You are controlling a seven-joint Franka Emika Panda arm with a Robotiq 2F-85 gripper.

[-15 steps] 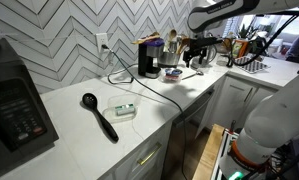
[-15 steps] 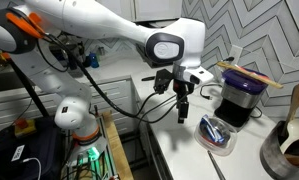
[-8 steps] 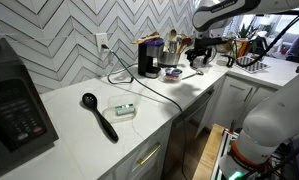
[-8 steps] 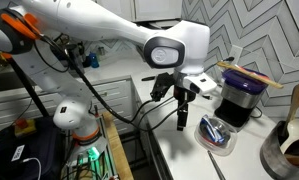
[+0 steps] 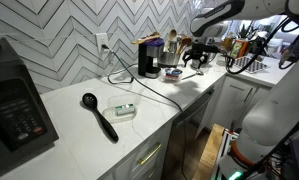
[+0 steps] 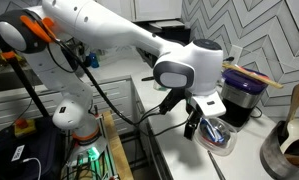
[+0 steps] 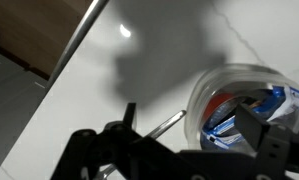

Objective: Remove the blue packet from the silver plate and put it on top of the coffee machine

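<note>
The silver plate [image 7: 195,100] lies on the white counter and holds the blue packet [image 7: 232,117] among other red and blue items. My gripper [image 7: 194,125] is open and empty, low over the plate's near edge, with one finger over the plate and the other outside it. In both exterior views the gripper [image 6: 194,128] [image 5: 192,62] hangs beside the plate [image 6: 213,144] [image 5: 173,73], and the blue packet [image 6: 218,131] shows in it. The black coffee machine [image 6: 239,98] [image 5: 148,60] stands just behind the plate.
A thin metal utensil handle [image 7: 165,124] lies beside the plate. A dark bowl [image 6: 289,145] stands past the coffee machine. Further along the counter are a black spoon [image 5: 99,115], a clear container [image 5: 122,109] and a large black appliance [image 5: 14,100]. The counter edge is near.
My gripper has moved sideways toward the plate and come down lower over its near edge. The plate and packet have not moved.
</note>
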